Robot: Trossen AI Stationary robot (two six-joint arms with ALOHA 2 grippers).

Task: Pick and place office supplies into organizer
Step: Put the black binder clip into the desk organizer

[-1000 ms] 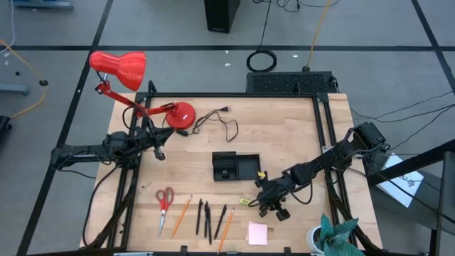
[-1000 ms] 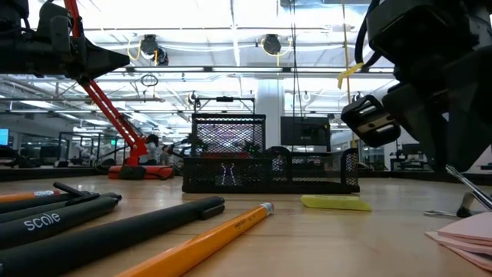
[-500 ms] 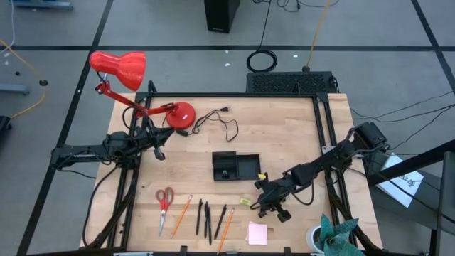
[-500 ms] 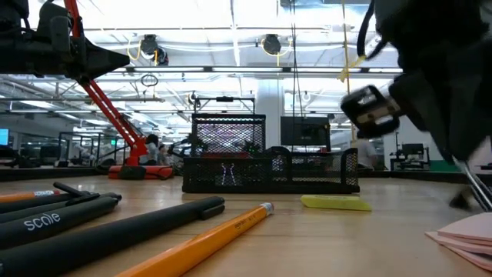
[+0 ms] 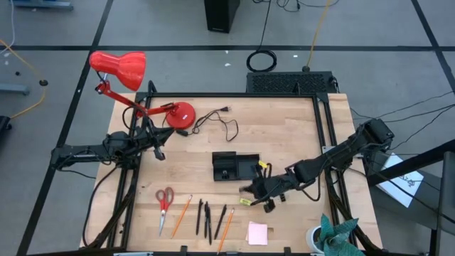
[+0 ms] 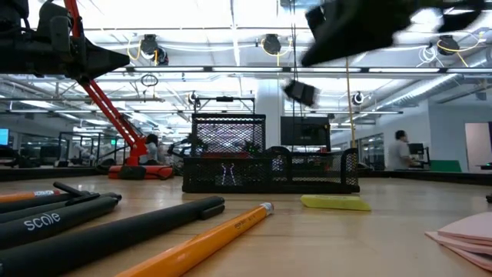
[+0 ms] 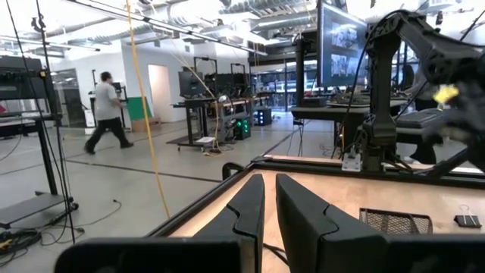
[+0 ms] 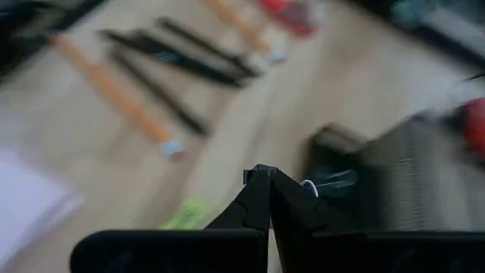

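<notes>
Overhead, right gripper (image 5: 250, 190) beside the organizer (image 5: 235, 167), fingers pinched on a blurred small silvery item (image 8: 324, 182).

Bright, even light falls from long ceiling strip lights (image 6: 192, 35), which glare white in the low view. The pale wooden table (image 5: 284, 135) shows only soft, short shadows. The right wrist view is heavily motion-blurred throughout. In the low view the nearest orange pencil (image 6: 204, 242) looks fairly sharp.

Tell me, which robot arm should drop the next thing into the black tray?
Probably the right gripper: it hovers beside the black tray, pinching a small clip. The left gripper waits farther off.
</notes>
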